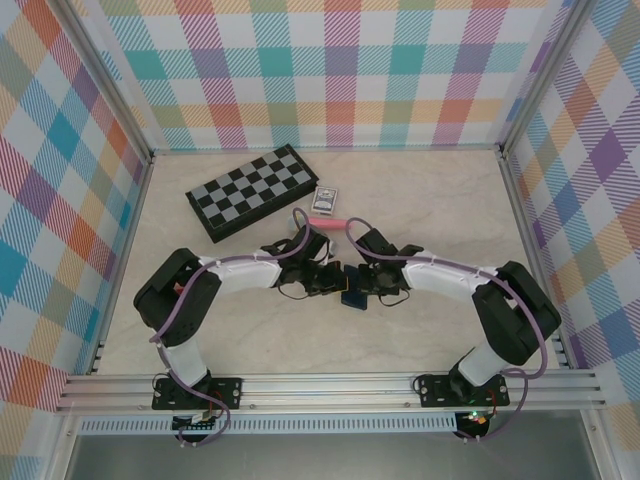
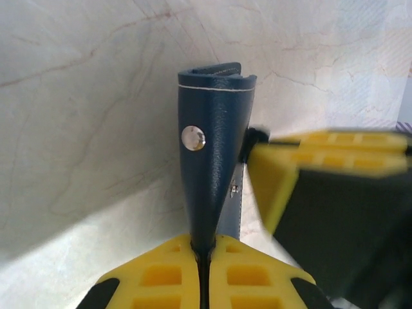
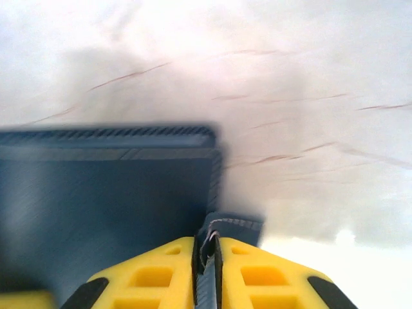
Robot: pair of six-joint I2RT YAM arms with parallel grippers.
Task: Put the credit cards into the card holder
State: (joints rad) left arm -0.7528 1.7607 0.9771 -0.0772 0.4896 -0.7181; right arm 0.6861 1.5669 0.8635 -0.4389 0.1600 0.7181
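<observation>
I see the marbled table [image 1: 430, 200] first, and on it a folded black-and-white chessboard [image 1: 252, 192] lying at an angle toward the back; I place everything else from that board.

Both arms reach in and meet on the near side of the chessboard, off its right end. The left end effector [image 2: 205, 248] is closed tight, its yellow fingers [image 2: 161, 273] pinching the lower edge of the navy card holder [image 2: 215, 129], which stands upright in the grip, folded, its stitched spine at the top. The right end effector [image 3: 207, 248] is partly open, with a thin navy tab [image 3: 232, 225] of the same card holder between its fingers. In the left wrist view it sits just beside the holder's right face.

From above, the card holder [image 1: 352, 297] shows as a small dark blue patch between the two end effectors, nearer the arm bases than the chessboard.

A pack of playing cards [image 1: 326, 197] lies just beside the chessboard's right end, and a small pink object [image 1: 325, 221] lies a little nearer.

A round metal snap stud [image 2: 193, 138] shows on the holder's outer face.
</observation>
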